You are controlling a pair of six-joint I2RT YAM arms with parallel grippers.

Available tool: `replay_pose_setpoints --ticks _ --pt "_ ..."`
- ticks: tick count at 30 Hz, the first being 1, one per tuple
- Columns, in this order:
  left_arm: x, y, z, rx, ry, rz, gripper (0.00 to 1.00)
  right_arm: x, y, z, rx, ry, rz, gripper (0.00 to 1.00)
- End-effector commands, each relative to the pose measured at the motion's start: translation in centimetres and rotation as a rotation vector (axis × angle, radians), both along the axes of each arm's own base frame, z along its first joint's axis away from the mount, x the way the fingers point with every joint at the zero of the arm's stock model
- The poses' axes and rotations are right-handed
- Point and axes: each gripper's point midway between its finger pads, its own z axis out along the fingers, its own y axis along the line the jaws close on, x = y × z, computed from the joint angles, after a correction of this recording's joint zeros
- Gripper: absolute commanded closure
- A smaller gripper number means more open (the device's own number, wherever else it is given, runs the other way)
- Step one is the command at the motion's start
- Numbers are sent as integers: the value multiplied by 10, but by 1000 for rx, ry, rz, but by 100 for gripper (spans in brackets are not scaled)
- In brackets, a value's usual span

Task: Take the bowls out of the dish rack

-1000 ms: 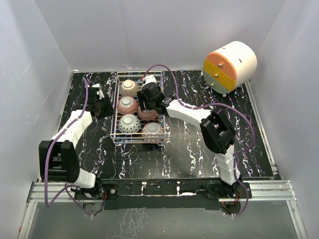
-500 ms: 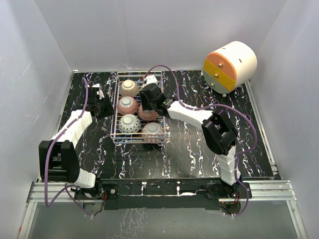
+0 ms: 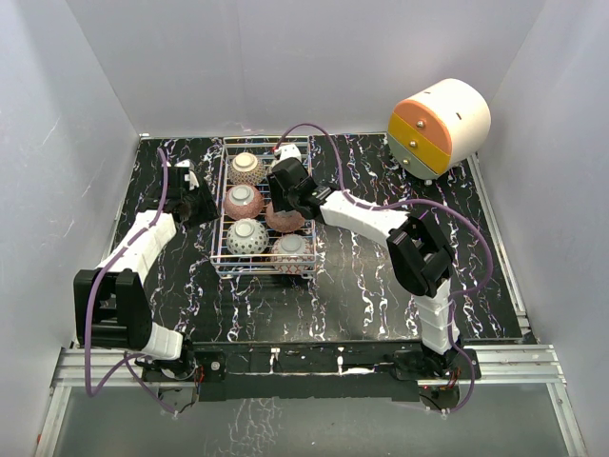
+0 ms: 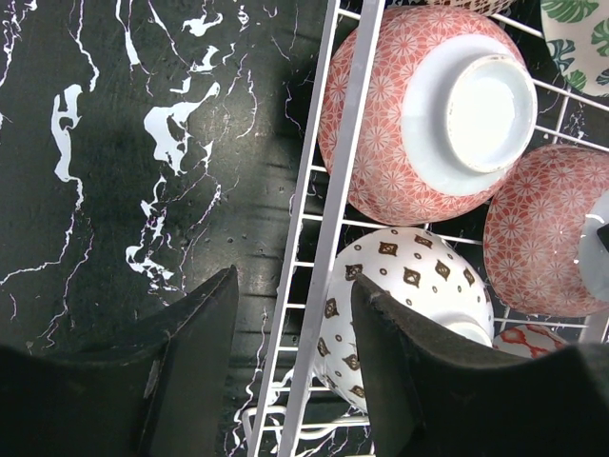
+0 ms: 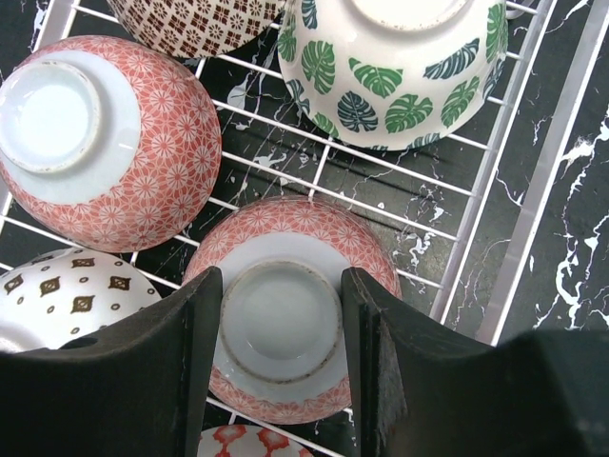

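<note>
Grip on foot ring: right gripper [image 5: 281, 278] leans over upturned red bowl [image 5: 285, 228], fingers [image 5: 181, 362] pinching raised white ring, likely the only hold an inverted bowl offers. Bowl sits in rack [image 5: 519, 190], in front of palm, leaf bowl [image 5: 400, 57] just beyond fingertips. Red lattice glaze, white foot up. Left gripper [image 4: 295, 282] open, empty, jaws beside rack rim.

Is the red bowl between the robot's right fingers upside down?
Yes, upside down. The red bowl shows its white foot ring facing up toward the right wrist camera, with the patterned outside sloping away around it. Its inside is hidden.
</note>
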Motion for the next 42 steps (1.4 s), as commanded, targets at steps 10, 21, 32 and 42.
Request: replay_pose_setpoints --ticks 10,21,32,42 --pt "-3 8 40 8 -133 40 50 16 -4 84 133 -110 -24 65" --pt "-14 -9 118 -134 -335 42 37 21 -2 116 227 -126 7 66" --pt "-18 -79 173 -612 -454 -124 30 4 5 165 459 -105 119 65" --pt "-24 -93 180 -833 -523 -127 23 -16 6 212 612 -113 217 66"
